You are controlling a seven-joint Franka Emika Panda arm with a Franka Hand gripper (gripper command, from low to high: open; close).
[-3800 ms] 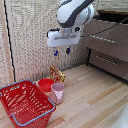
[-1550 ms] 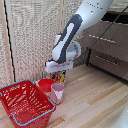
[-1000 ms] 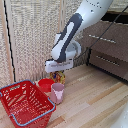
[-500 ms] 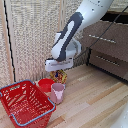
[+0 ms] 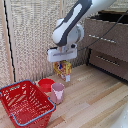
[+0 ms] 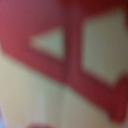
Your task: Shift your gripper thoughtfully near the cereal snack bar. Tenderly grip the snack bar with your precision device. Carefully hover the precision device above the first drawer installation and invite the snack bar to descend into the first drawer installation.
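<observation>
Your gripper (image 5: 63,60) sits right over the snack bar (image 5: 64,70), which stands upright on the floor behind the cup (image 5: 57,92) — jaws closed on its top. Judge it light, crinkly, slippery — keep pinching its flat faces near the top.

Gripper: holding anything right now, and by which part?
Yes, the snack bar, by its top. The white boxy gripper sits at the top of the upright yellow-orange snack bar pack.
</observation>
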